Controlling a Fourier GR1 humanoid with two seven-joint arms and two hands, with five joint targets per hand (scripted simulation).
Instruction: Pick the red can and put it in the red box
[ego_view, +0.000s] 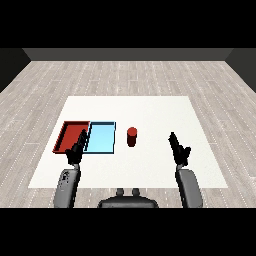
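The red can (132, 136) stands upright on the white table (150, 112), just right of the light blue tray (100, 137). The red tray (70, 134) lies at the left, touching the blue tray's left side. My right hand (178, 148) hovers to the right of the can, well apart from it, with straight fingers pointing forward and nothing in it. My left hand (76, 150) is over the near right corner of the red tray, fingers straight, holding nothing, and it hides part of that tray's edge.
The two trays lie side by side at the table's left half. Grey wooden floor surrounds the table on every side.
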